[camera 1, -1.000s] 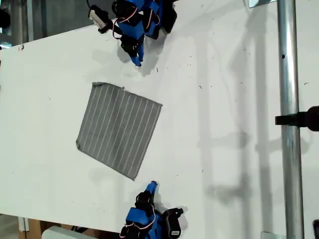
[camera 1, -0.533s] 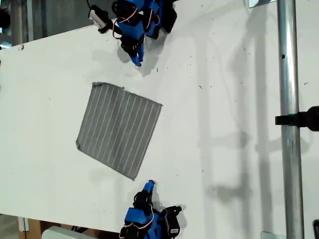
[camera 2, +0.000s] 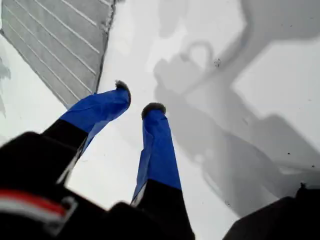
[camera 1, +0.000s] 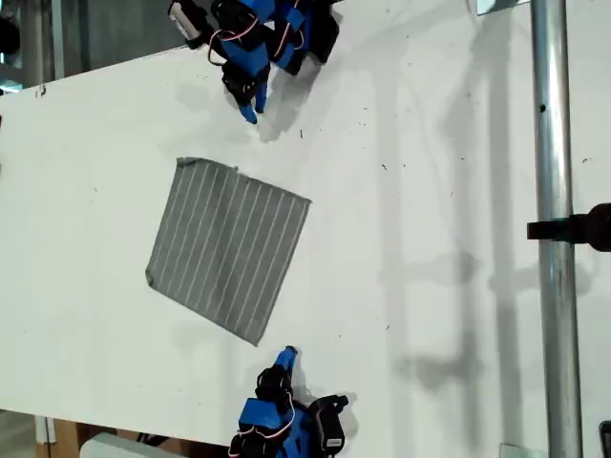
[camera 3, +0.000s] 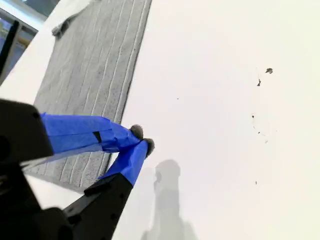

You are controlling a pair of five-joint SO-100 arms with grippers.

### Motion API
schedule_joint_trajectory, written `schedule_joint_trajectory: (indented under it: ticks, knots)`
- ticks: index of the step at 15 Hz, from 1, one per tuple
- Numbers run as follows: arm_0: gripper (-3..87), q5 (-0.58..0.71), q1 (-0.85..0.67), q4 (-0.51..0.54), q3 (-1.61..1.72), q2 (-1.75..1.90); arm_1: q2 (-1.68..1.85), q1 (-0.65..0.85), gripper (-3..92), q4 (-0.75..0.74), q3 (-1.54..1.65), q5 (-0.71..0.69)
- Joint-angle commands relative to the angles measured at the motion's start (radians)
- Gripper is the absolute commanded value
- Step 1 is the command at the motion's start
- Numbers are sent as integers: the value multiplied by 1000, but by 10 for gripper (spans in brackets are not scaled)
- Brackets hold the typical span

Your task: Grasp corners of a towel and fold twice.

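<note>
The grey striped towel lies flat and unfolded on the white table, all its corners showing. My first gripper hovers at the exterior view's top, short of the towel's upper edge. Its jaws are slightly open and hold nothing. My second gripper is at the exterior view's bottom, just beside the towel's nearest corner. Its tips are shut together on nothing, and the towel stretches away alongside it.
A vertical metal pole with a black clamp stands at the exterior view's right. The table's edge runs along the exterior view's upper left. Shadows of the arms fall on the table beside each gripper.
The first gripper has swung a little up and toward the exterior view's left. The second gripper drew back slightly a second ago and has held still since. The towel has not moved.
</note>
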Motion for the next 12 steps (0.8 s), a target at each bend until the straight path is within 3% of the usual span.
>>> schedule_joint_trajectory:
  ticks: [1,4,7,10,12]
  knots:
    - [-29,-11,-11,26,-60,0,3,-160,-2,-78,-43,-212]
    - [-29,-14,-14,43,-216,-75,-31,-256,-3,-245,-184,-350]
    - [-29,21,-14,43,-457,-359,-526,-334,-3,-298,-541,-440]
    - [-29,86,-15,135,-744,-658,-1063,-408,-3,-201,-1075,-652]
    - [-29,130,-23,296,-969,-825,-1316,-453,-3,-109,-1342,-784]
